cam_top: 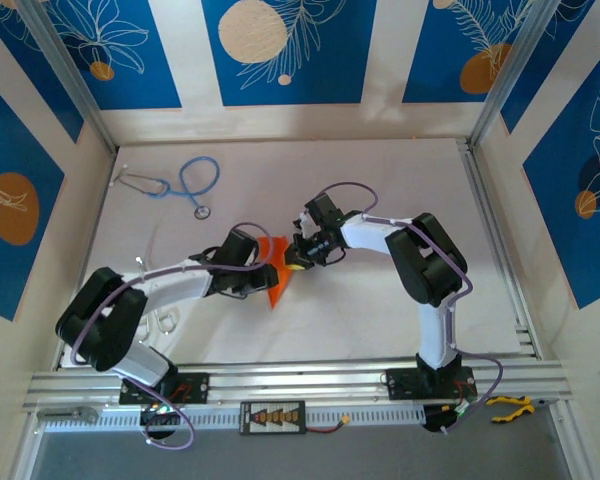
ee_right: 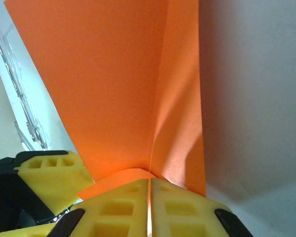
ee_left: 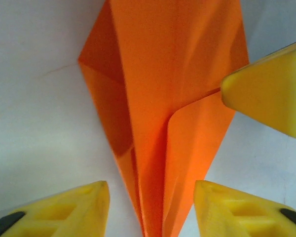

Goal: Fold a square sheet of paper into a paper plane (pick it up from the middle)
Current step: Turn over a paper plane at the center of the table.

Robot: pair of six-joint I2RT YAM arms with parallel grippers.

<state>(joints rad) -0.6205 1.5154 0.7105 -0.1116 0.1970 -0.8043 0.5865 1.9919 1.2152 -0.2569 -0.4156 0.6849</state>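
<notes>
**Orange dart pinned between two claws at mid-table**

Here's the paper plane (cam_top: 278, 273), bright orange, held just above the white table (cam_top: 400, 190) right between the two arms. From the left wrist it reads as a narrow pointed shape (ee_left: 172, 98): one long crease down the middle, a darker folded flap on the left, and a rounded flap edge curling up on the right. The point runs down between the yellow fingers.

The left gripper (ee_left: 150, 197) is about half open, one finger on each side of that point, clamping nothing. The right gripper (ee_right: 149, 186) has its fingers pressed together, and the paper's crease (ee_right: 113, 89) runs straight into the seam: it is pinching the sheet's edge. One of its fingertips (ee_left: 264, 94) meets the right edge in the left wrist view.

Room to move? Plenty of bare surface lies behind and to the right of the paper. The blue stethoscope (cam_top: 187, 183) sits well apart at the far left. The metal rail (cam_top: 310, 378) closes off the near edge.
</notes>
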